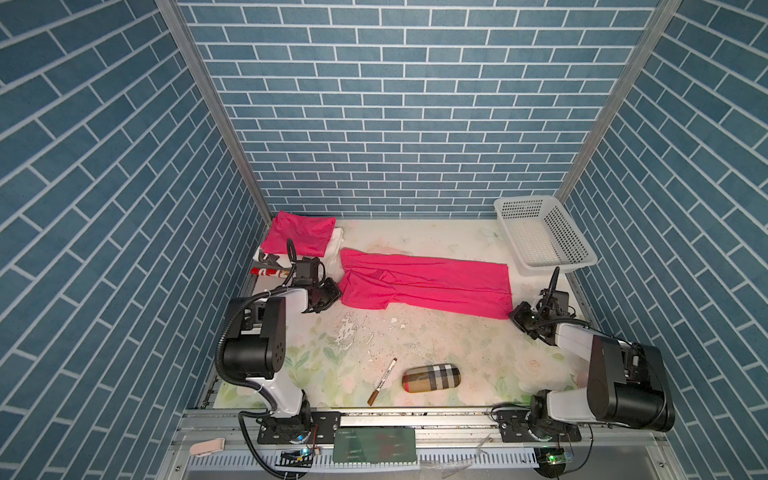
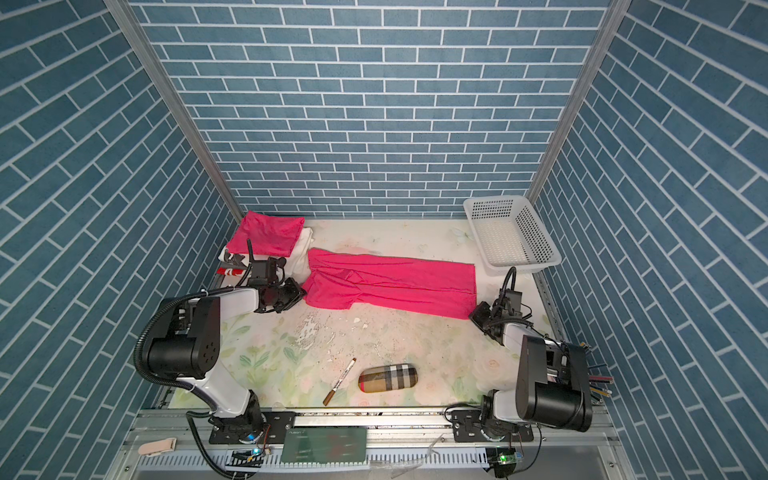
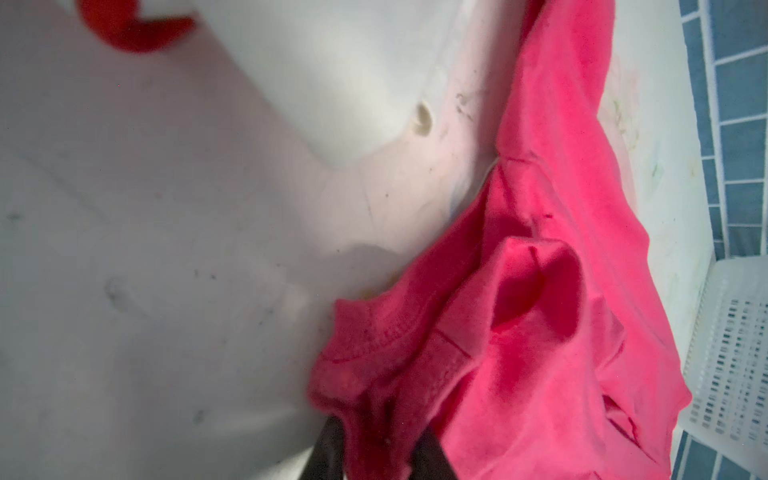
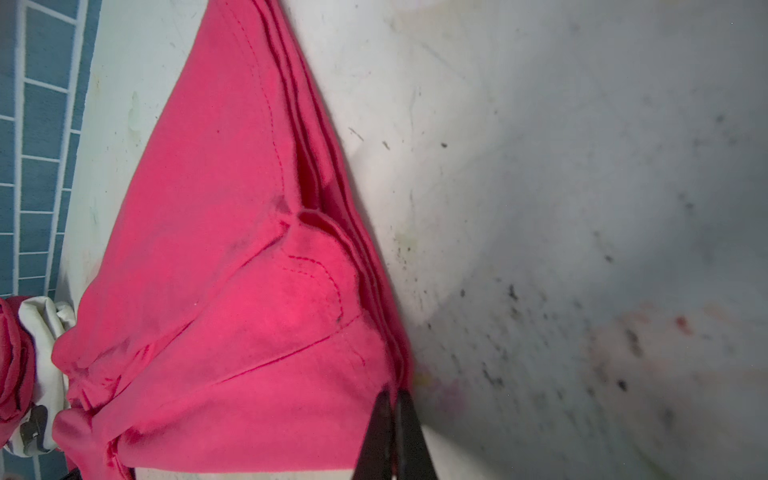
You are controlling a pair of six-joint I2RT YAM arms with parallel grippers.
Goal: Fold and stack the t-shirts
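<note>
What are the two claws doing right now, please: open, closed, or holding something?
Left claw: closed on bunched fabric of the pink t-shirt.
Right claw: closed, apparently pinching the same shirt's edge at its other end.

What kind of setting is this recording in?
Likely a lab test cell, not a home: printed blue-brick panels on aluminium posts, two arms bolted to a front rail, worn floral table cover.

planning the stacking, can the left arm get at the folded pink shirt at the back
Probably yes: the folded pink shirt lies close behind the left hand, nothing between, but that hand is shut on the spread shirt.
</note>
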